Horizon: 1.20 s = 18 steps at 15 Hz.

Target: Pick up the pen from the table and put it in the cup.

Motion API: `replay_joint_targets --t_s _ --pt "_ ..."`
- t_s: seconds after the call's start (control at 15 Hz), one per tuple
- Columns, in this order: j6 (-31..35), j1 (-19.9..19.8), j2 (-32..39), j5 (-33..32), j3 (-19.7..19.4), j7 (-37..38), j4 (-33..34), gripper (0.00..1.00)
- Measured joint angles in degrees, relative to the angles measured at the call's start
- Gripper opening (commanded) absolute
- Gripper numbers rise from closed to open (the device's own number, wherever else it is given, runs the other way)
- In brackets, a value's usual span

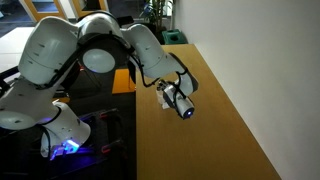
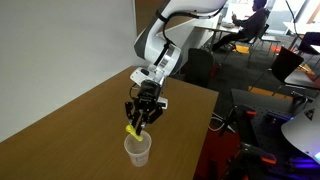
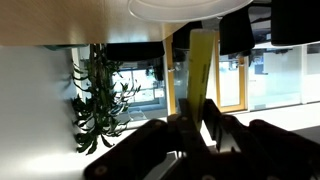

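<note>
Holding the pen (image 2: 133,126) clamped in the closed pincer (image 2: 139,119), I have it tilted, lower end down, just above the cup (image 2: 138,151), which stands on the table (image 2: 70,130) near its edge. To finish well, I judge I should centre that lower end over the cup's mouth, since it looks closer to one side of the rim. Then I should lower until the tip is inside and only then let go, because a light cup could tip if the pen strikes its wall.
</note>
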Motion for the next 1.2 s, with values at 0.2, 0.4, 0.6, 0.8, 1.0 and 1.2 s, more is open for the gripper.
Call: replay_joint_targets --t_s 0.2,0.4,0.6,0.8,1.0,1.2 --pt "0.15 0.01 0.6 0.0 -0.05 0.0 0.04 0.05" --pt "0.42 0.95 1.1 0.15 -1.29 0.0 0.13 0.05" --pt "0.85 2.3 1.66 0.26 -2.85 0.13 0.42 0.52" --pt "1.3 3.11 2.28 0.32 -3.45 0.15 0.79 0.75" --pt "1.4 3.55 2.46 0.33 -3.6 0.15 0.94 0.96" --pt "1.4 4.04 2.2 0.74 -3.6 0.15 0.9 1.0"
